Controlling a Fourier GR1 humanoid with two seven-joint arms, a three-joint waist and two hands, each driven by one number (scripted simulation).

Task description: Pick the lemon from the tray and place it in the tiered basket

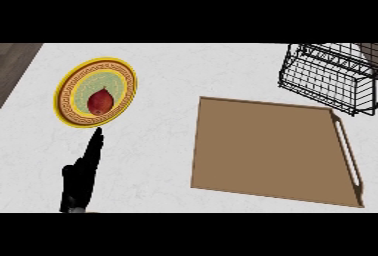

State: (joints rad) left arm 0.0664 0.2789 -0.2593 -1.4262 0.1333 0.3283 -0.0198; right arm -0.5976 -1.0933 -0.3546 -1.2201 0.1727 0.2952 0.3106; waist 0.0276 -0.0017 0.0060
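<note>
Head view. White counter [162, 150].

Tray [269, 150]: brown, flat, lying right of centre, a slot handle along its right edge. No lemon shows on it; its surface is bare.

Basket [328, 77]: black wire, at the upper right, just beyond the tray's far right corner. Its contents cannot be made out through the wires, and no lemon shows in it either.

Plate [94, 92]: yellow rim, patterned band, green centre, at the upper left, well apart from the tray. A dark red pointed fruit [100, 100] lies in its middle.

Left hand [81, 172]: black, at the lower left, fingers [94, 142] straight and released, grasping nothing. The tips point up toward the plate and end just short of its near rim, over bare counter.

Right hand: not visible.
</note>
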